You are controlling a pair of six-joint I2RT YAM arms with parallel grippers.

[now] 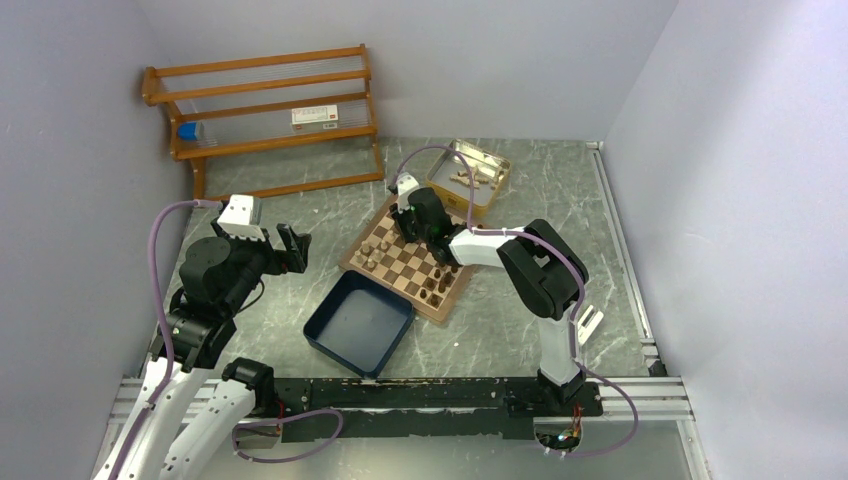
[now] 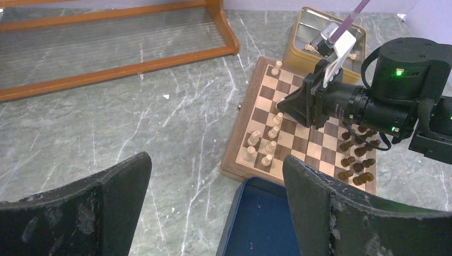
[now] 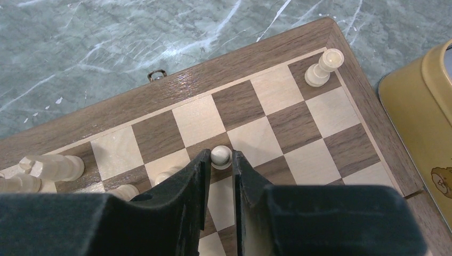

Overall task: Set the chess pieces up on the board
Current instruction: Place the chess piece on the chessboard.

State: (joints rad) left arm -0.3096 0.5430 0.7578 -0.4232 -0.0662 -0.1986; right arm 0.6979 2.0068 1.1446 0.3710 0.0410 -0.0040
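right jaws: narrow, closed about the round head of a light pawn, at the very tips only
pawn: upright on the board, a little in from its border; base hidden behind the fingers, so its seat on the square cannot be told
risk, release: a lift before the jaws part likely drags or topples the pawn; so shallow a hold may also flick it sideways
risk, neighbour: a second light pawn stands just beside the outer face of one finger; widening probably nudges it
further out: light rook in the corner, well apart, likely safe; metal tin beside the board, a careless swing toward it may clip the rim
left jaws: wide, empty, above the tabletop, well apart from the board; no hazard judged
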